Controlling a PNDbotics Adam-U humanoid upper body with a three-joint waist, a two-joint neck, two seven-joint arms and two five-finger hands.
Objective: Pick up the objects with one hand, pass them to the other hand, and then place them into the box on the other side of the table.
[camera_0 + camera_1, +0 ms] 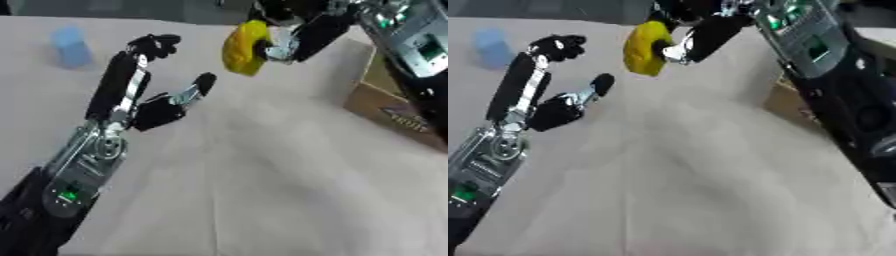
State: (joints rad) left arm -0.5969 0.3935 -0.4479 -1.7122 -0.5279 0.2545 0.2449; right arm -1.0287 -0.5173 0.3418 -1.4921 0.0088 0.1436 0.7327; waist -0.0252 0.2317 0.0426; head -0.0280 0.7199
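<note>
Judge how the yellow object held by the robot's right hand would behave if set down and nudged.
The yellow object looks rounded and lumpy, so it may roll or rock. The right hand lifts it by a pinch, suggesting it is fairly light. It keeps its shape, so probably not floppy.

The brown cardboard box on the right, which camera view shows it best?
The left eye view: the brown cardboard box shows its open top and printed side beside the right arm. In the right eye view only a brown sliver appears, mostly hidden behind that arm.

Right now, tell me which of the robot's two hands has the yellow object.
The right hand, at the top of the view, has its fingers round the yellow object. The left hand is open and holds nothing.
</note>
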